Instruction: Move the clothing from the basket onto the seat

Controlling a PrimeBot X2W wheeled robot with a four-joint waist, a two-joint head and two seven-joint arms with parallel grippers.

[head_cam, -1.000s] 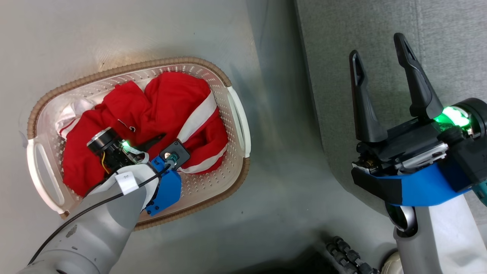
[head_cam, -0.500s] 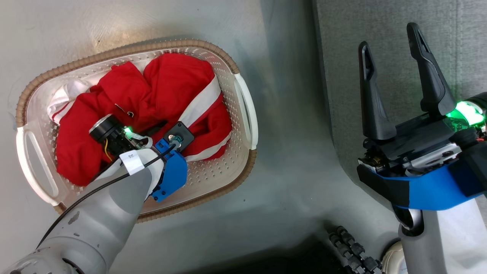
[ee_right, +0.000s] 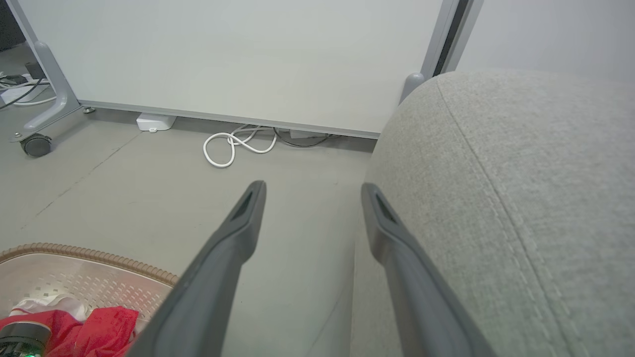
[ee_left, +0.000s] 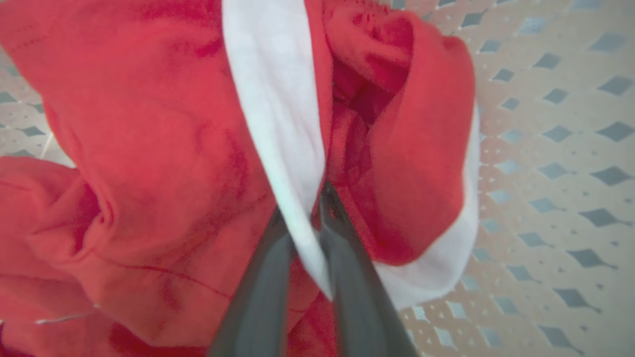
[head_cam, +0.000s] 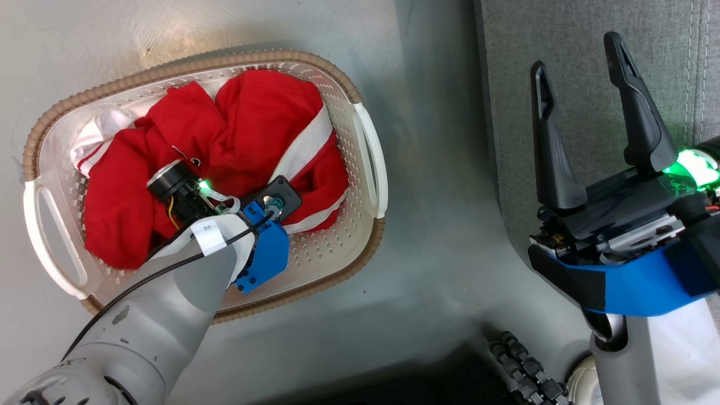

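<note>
Basket (head_cam: 371,163): clothing (head_cam: 253,124) heaped over most of it; bare perforated bottom along the near right edge.
Floor (head_cam: 427,292) between basket and seat (head_cam: 506,45): open passage.
Seat's left edge: right gripper (head_cam: 576,50), fingers spread, above it.

The head camera looks steeply down from above, with the basket (head_cam: 253,55) at left and the seat (head_cam: 574,34) at right. The left wrist camera sits very close to the clothing (ee_left: 149,148) inside that basket. The right wrist camera faces low across the floor (ee_right: 124,188) to a far white panel (ee_right: 238,54), sharing seat edge and basket rim with the head view.
</note>
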